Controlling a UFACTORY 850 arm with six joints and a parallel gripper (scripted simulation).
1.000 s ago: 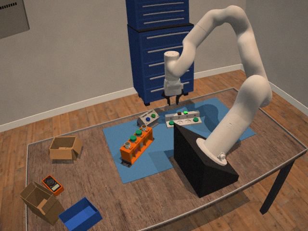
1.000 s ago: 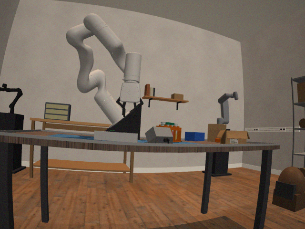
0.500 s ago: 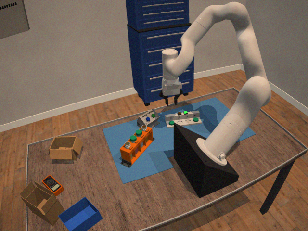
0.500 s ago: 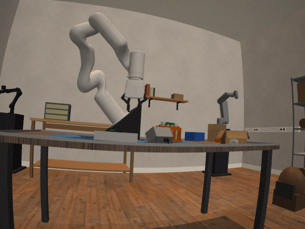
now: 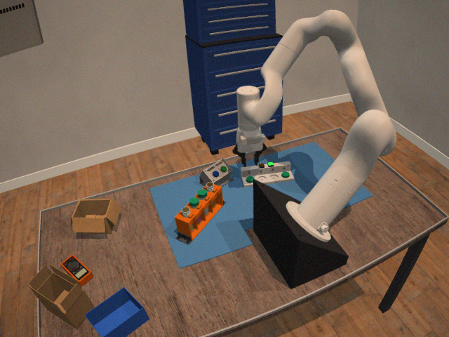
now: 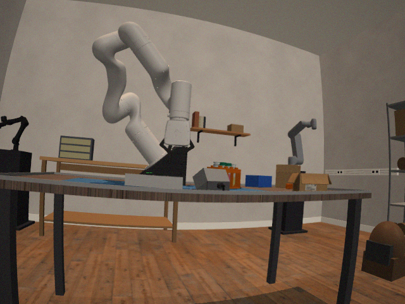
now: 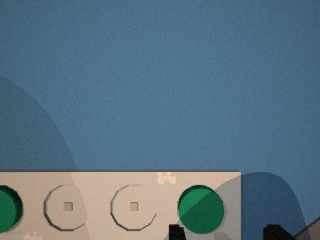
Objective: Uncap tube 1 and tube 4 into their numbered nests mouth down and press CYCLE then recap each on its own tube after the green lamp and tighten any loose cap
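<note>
Steps 1 and 2 are judged done; recapping, the tightness check and READY are left.

On the wood-topped bench (image 5: 144, 290), a blue rectangular mat (image 5: 217, 250) is spread across the middle. The black wedge-shaped pedestal (image 5: 286, 235) of the arm stands just on the near side of the grey cap tray (image 5: 270, 169), towards the far edge, so little room is left on that side.

In the orange decapping station (image 5: 197, 217), the two end tubes (image 5: 185, 211) are seen uncapped and the two middle ones capped. The grey key housing (image 5: 212, 175) sits close to the tray's left end.

The pincer (image 5: 250, 159) hangs above that end, half open, with nothing gripped. The round green caps (image 5: 250, 178) lie in the end nests, and the green lamp (image 5: 270, 163) is lit.

Open room is found above and beyond the tray.
</note>
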